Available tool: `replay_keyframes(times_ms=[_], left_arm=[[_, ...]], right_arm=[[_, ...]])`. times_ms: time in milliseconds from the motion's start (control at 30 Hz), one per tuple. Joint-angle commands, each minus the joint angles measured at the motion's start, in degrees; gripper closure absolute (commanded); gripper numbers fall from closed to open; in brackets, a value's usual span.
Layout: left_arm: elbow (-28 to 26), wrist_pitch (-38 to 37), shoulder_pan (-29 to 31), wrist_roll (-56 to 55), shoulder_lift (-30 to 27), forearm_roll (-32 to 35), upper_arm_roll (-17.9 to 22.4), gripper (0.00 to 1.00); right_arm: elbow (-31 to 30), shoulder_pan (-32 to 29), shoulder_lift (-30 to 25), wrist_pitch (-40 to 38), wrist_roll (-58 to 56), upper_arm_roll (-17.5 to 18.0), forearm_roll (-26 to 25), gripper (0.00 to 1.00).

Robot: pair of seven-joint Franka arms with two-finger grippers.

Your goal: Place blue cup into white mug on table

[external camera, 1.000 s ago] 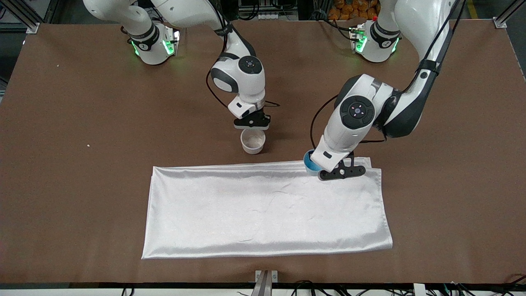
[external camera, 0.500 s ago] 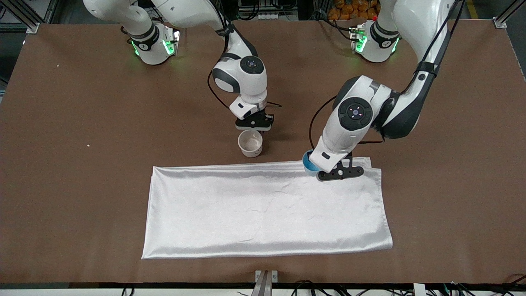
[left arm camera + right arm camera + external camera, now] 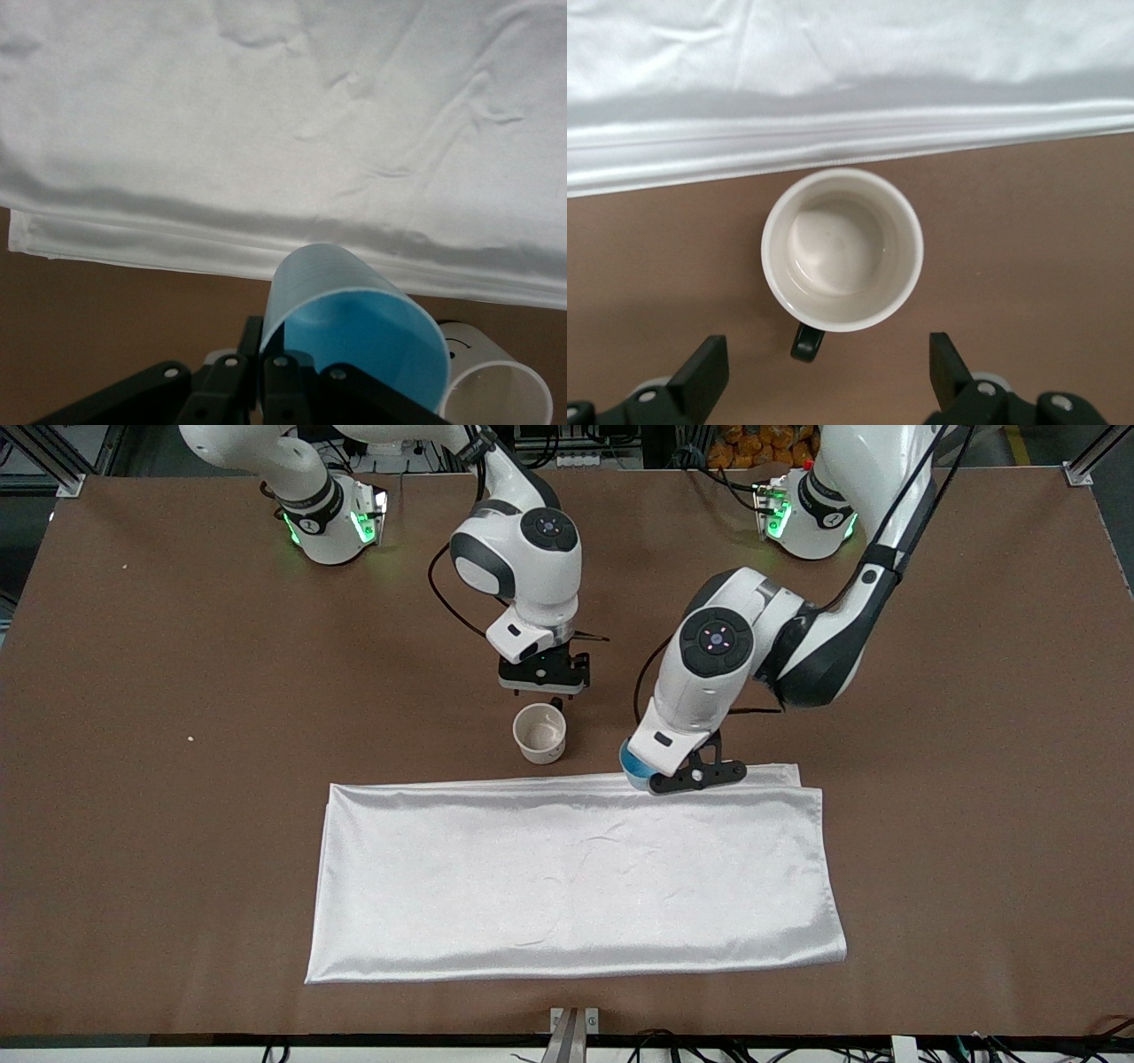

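Observation:
The white mug (image 3: pixel 539 733) stands upright and empty on the brown table (image 3: pixel 177 824), just off the white cloth's edge. In the right wrist view the mug (image 3: pixel 842 250) shows its black handle (image 3: pixel 806 341). My right gripper (image 3: pixel 543 682) is open and empty, above the mug, its fingers (image 3: pixel 704 372) wide apart. My left gripper (image 3: pixel 660 778) is shut on the rim of the blue cup (image 3: pixel 633 765) and holds it upright over the cloth's edge, beside the mug. In the left wrist view the blue cup (image 3: pixel 354 328) is pinched by its wall, with the mug (image 3: pixel 492 390) close by.
A white satin cloth (image 3: pixel 576 877) lies flat, nearer to the front camera than the mug. The arms' bases (image 3: pixel 328 522) (image 3: pixel 811 522) stand at the table's back edge. Bare brown tabletop lies toward both ends.
My left gripper has carried the blue cup toward the mug. My right gripper has drawn back and up from the mug, which now stands alone.

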Motion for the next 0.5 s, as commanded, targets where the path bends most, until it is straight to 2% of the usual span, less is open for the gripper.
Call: replay_keyframes(times_ms=[0,167,467], left_arm=[[0.52,-0.47,-1.98,-3.93,0.04,-0.67,0.32,1.0],[0.61,-0.47,-3.74,-6.48,0.48,-0.67,0.32,1.0],[0.61,-0.3,-6.81,-11.31,1.63,-0.67,0.32,1.0]], right_arm=[[-1.03,-3.75,-3.58,-3.1,-6.08,0.62,-0.56,0.0],[-1.12,-9.28,-3.41,-3.64,-13.81,0.53,-0.47,0.0],[-1.03,-25.71,-1.13,-2.76,-34.55,0.44,-0.47,0.0]])
